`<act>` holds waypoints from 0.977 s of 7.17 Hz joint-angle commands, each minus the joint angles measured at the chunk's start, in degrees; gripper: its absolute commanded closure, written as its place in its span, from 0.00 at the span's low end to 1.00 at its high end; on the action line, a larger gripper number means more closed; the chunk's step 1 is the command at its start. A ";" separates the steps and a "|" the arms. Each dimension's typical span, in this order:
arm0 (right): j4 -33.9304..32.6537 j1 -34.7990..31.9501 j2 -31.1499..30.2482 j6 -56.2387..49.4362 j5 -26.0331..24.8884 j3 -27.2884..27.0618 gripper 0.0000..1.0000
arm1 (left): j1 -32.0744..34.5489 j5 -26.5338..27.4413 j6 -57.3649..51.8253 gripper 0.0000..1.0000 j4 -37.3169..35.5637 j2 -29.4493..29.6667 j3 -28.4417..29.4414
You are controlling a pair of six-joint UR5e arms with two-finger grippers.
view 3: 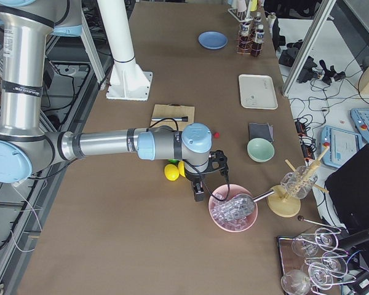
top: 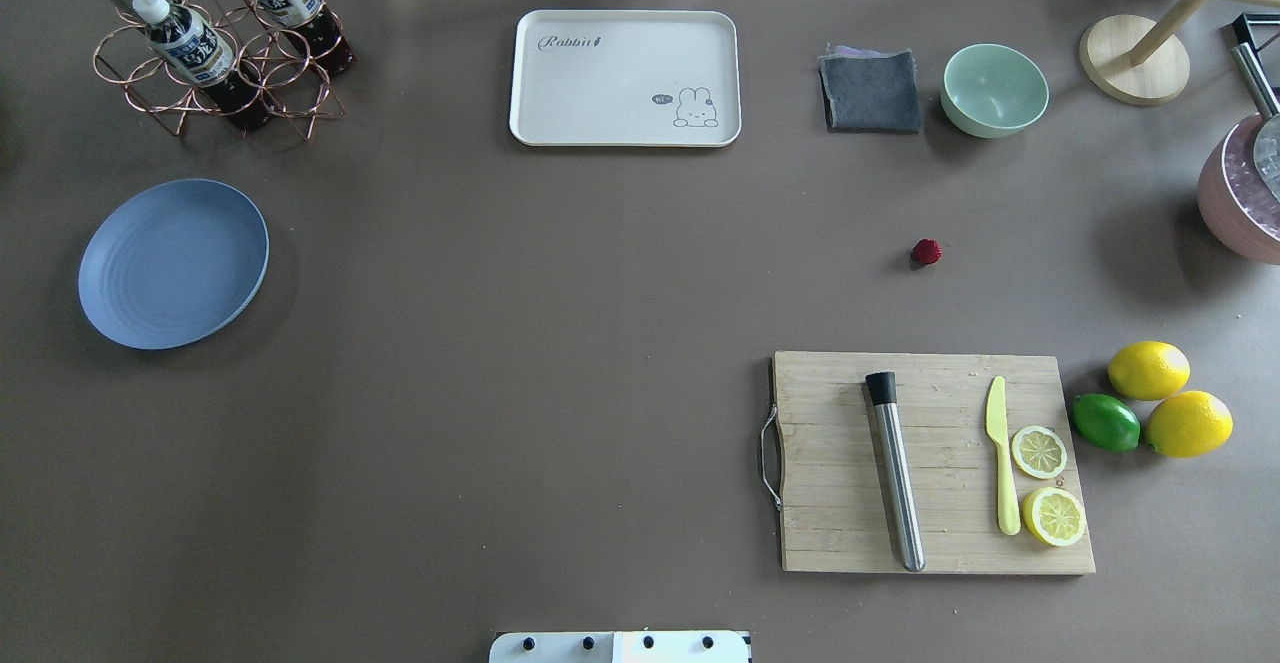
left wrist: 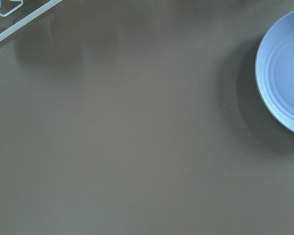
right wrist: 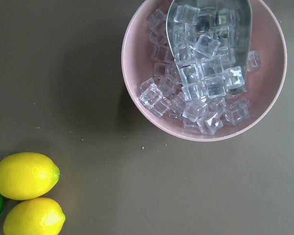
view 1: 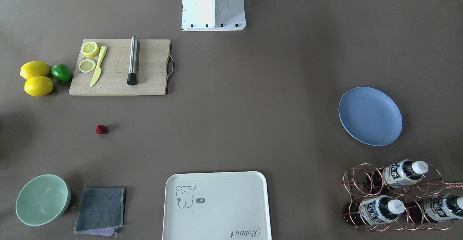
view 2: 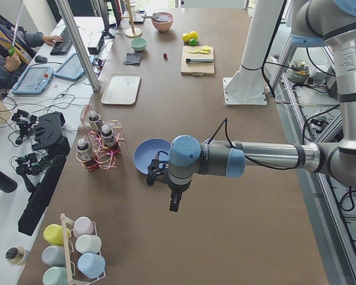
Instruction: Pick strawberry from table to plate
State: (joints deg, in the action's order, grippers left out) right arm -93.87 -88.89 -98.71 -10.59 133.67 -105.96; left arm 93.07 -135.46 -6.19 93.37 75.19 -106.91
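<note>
The strawberry (top: 926, 252) lies on the desk (top: 600, 343), right side, just beyond the cutting board (top: 930, 463) and well apart from the plate (top: 173, 263). Side views only, so I cannot tell whether the right end effector (view 3: 198, 194) or the left end effector (view 2: 174, 205) is open. Being round, the berry may roll from a pinch or drop on the long carry.

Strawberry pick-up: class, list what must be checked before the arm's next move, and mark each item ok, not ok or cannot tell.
1. The strawberry lies alone on the table, nothing touching it: ok.
2. The plate is bare, with room for it: ok.
3. The straight way from strawberry to plate is free of things: ok.
4. The right claw is over the strawberry: not ok; it hangs by the ice bowl.
5. The right claw is open: cannot tell.
</note>
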 commanded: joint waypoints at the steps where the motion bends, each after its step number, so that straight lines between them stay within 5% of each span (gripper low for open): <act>1: 0.00 0.04 0.27 0.05 -0.25 0.40 0.00 | 0.18 2.11 0.04 0.02 -0.12 0.05 -0.14; 7: 0.00 0.03 -0.26 -0.04 -0.78 -0.04 0.00 | 0.18 1.86 0.13 0.02 -0.12 -0.13 0.13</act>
State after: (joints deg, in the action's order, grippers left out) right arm -93.87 -88.88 -98.87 -10.61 132.87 -105.88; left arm 93.25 -133.71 -6.06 93.18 75.07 -106.86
